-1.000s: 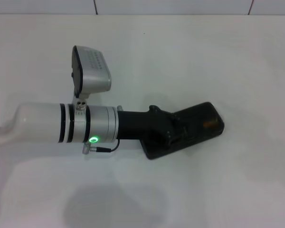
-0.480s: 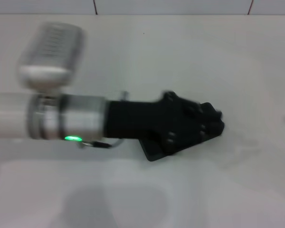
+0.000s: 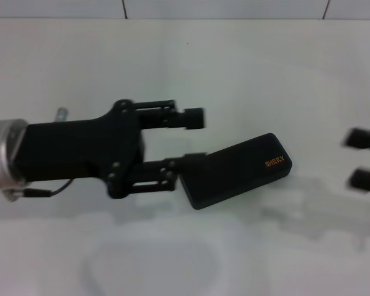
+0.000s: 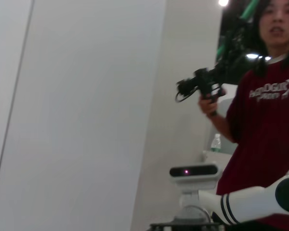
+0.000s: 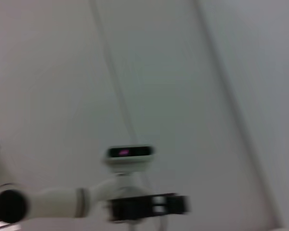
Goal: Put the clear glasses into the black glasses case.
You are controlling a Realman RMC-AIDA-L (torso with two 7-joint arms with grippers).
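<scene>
Case: black glasses case lying closed and slanted on white table, orange lettering facing up. Left gripper reaching in from left, fingers spread apart, lower finger high above table, overlapping case's left end in view. Right gripper entering at right edge, fingers parted, well apart from case.

White worktop with tiled wall along its far edge, person in dark red T-shirt holding black handheld rig, small bottle beside them
</scene>
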